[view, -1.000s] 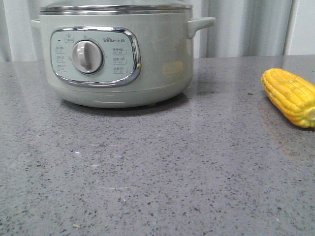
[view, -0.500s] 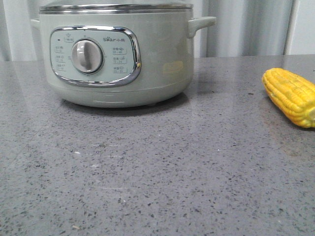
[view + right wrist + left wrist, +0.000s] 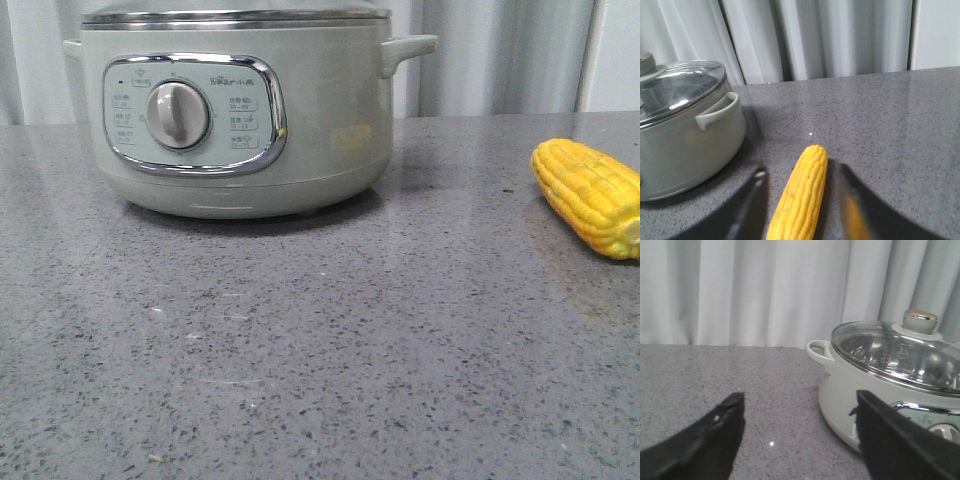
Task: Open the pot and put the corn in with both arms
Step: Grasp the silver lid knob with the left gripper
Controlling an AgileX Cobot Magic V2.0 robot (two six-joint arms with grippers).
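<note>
The sage-green pot (image 3: pixel 235 110) stands at the back left of the grey table, dial panel facing me, its glass lid (image 3: pixel 895 352) with a round knob (image 3: pixel 920 320) on it. The yellow corn (image 3: pixel 590 195) lies on the table at the right. My right gripper (image 3: pixel 800 175) is open, one finger (image 3: pixel 752 200) on each side of the corn (image 3: pixel 802 197), not touching it. My left gripper (image 3: pixel 800 410) is open and empty, low over the table on the pot's (image 3: pixel 850 400) left side. Neither gripper shows in the front view.
Pale curtains hang behind the table. The grey speckled table (image 3: pixel 320 350) stretches in front of the pot and between pot and corn. The pot's side handles (image 3: pixel 717 112) stick out on both sides.
</note>
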